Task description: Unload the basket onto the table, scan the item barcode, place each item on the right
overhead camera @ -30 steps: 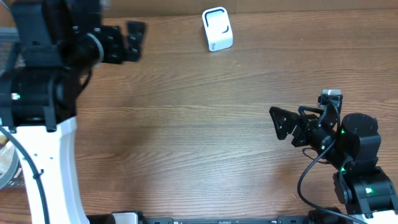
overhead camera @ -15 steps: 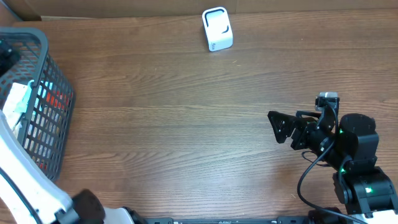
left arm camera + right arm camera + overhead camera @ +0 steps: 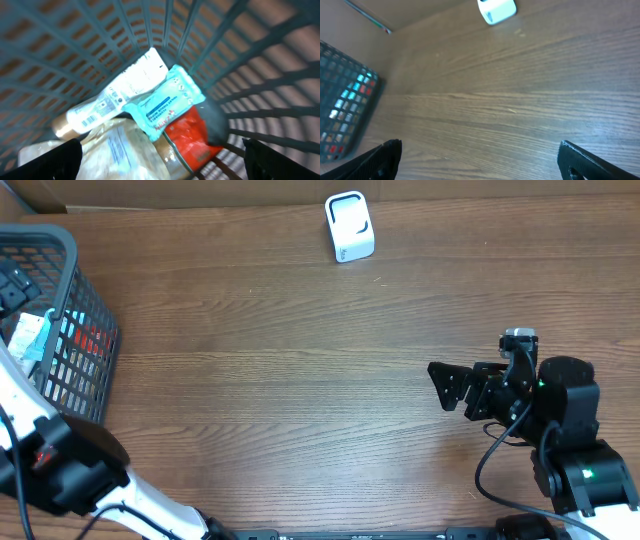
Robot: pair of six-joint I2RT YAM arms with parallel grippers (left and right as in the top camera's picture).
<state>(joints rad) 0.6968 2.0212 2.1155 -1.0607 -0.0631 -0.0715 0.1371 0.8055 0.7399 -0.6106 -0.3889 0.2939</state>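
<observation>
Left gripper (image 3: 161, 160), right gripper (image 3: 480, 161) — wide open, empty

Teal packet (image 3: 162, 102) uppermost inside grey mesh basket (image 3: 265, 75)

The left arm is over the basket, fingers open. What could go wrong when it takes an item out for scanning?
The items overlap: the blue packet lies across the white tube and the red pouch, so the left fingers may pinch two at once.
The basket walls stand close around the pile, so the open fingers might catch the mesh.
The scanner stands far across the table; a weak grip could drop the item.
</observation>
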